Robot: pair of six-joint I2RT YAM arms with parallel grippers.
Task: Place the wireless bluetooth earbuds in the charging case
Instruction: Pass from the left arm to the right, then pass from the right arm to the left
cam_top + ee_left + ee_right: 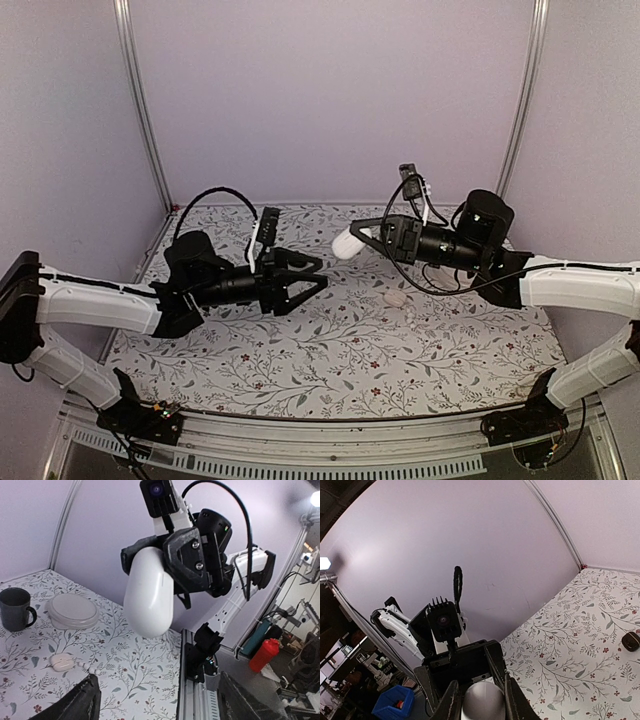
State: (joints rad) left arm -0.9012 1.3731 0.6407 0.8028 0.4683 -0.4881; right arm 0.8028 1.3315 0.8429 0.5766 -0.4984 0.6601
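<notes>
My right gripper point(360, 236) is shut on the white oval charging case point(346, 244) and holds it in the air over the middle of the table. The case is closed as far as I can tell; it shows in the upper middle of the left wrist view point(149, 592) and sits between my right fingers point(482, 703). My left gripper point(322, 273) is open and empty, its jaws pointing at the case from a short way off. A pale pinkish oval object lies on the floral cloth below the right gripper, with a smaller white piece point(412, 311) beside it. The pinkish object also shows in the left wrist view point(62, 661).
A dark mug point(15, 609) and a round translucent lid point(72, 611) stand on the cloth beyond the pinkish object. A small dark object point(631, 641) lies on the cloth. Metal frame posts point(142, 110) and lilac walls close the sides and back.
</notes>
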